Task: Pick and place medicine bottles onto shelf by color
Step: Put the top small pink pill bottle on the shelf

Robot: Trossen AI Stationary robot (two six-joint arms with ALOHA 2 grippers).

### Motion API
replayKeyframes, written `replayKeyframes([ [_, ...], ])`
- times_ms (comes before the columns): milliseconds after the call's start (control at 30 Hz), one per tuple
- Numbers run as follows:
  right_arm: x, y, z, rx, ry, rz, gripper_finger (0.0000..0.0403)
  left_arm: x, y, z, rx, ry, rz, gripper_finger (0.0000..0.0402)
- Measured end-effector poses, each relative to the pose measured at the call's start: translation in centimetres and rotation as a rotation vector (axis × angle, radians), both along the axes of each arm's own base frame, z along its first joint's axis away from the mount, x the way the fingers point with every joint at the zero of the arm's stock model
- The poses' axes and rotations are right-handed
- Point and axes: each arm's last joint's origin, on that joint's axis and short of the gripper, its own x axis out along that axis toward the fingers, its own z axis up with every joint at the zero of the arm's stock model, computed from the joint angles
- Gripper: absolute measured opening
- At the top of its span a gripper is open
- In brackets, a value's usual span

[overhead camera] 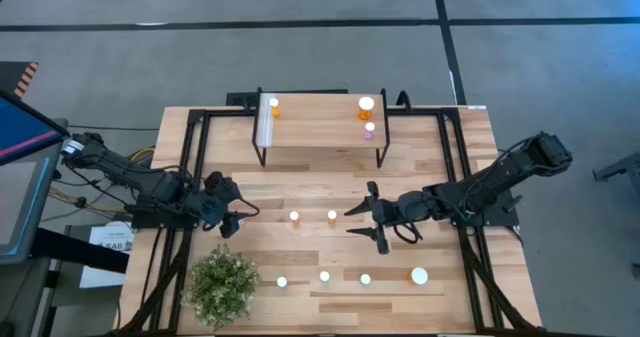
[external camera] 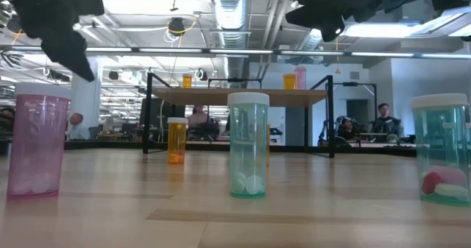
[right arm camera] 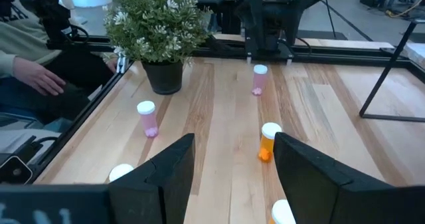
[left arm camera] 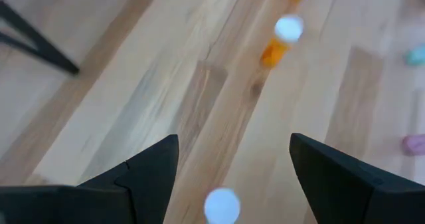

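The shelf point(overhead camera: 320, 125) stands at the table's far middle on thin black legs and carries two orange bottles point(overhead camera: 274, 105), point(overhead camera: 366, 106) and a pink one point(overhead camera: 369, 130). Two small bottles point(overhead camera: 294, 217), point(overhead camera: 332, 216) stand upright mid-table. Several more stand in a row near the front edge point(overhead camera: 325, 276), among them a pink one point(external camera: 37, 141) and a green one point(external camera: 248, 145). My left gripper point(overhead camera: 232, 215) hovers open left of the middle pair point(left arm camera: 232, 177). My right gripper point(overhead camera: 365, 222) hovers open to their right, an orange bottle point(right arm camera: 267, 142) just ahead of its fingers point(right arm camera: 232, 164).
A bushy potted plant point(overhead camera: 222, 285) stands at the near left corner. Black frame rails point(overhead camera: 190, 177) run along both table sides. A larger white-capped bottle point(overhead camera: 419, 275) ends the front row on the right. A person's arm and hand point(right arm camera: 40, 78) show beyond the table's front edge.
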Motion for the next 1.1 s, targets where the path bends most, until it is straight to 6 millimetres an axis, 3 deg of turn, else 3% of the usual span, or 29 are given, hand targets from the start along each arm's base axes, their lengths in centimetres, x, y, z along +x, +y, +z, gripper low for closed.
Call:
replayKeyframes([
  [733, -0.1, 0.3, -0.1, -0.004, 0.011, 0.013, 0.0225, 1.9, -1.1, -4.1, -0.007, 0.339, 0.077, 0.0276],
  [1100, -0.1, 0.3, -0.1, 0.008, 0.008, 0.010, 0.0225, 1.6, -1.1, -5.7, -0.017, 0.417, 0.076, 0.0275],
])
